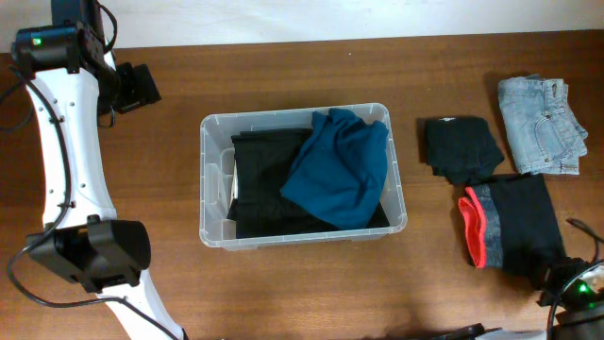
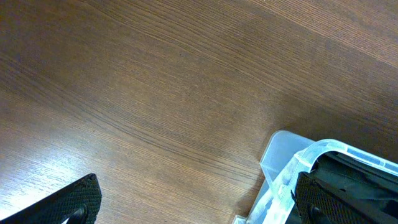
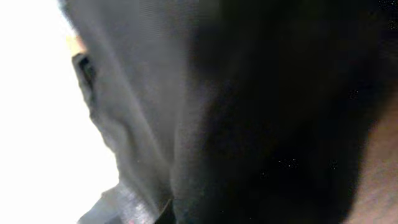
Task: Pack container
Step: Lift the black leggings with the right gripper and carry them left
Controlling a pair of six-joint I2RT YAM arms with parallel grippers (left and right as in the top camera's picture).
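Apparently the step in hand is picking up the next garment. The right gripper [image 1: 553, 286] is at the near corner of the black garment with the red band [image 1: 519, 222]. Dark cloth [image 3: 249, 112] fills its wrist view right up to the lens. Its fingers cannot be made out there, so I cannot tell whether they have closed on the fabric.

To do this well, the fingers should take a full pinch through all the folded layers, not just the top one. The garment should then be lifted clear of the table [image 1: 283, 66] before it travels, so it does not drag or unfold. It should come down over the black clothing [image 1: 260, 184] beside the teal garment [image 1: 340, 170], with no cloth left over the rim.

The left gripper [image 1: 142, 87] hangs over bare wood with its fingers [image 2: 78, 202] spread wide and nothing between them. One corner of the container [image 2: 280, 162] sits just beside and beyond its other finger.

The container [image 1: 293, 111] stands well apart from the right fingers, past the garment they are at, in the middle of the table. It sits upright with its mouth facing up. Its long axis runs across the table from one arm's side to the other's, with a short end towards each arm.
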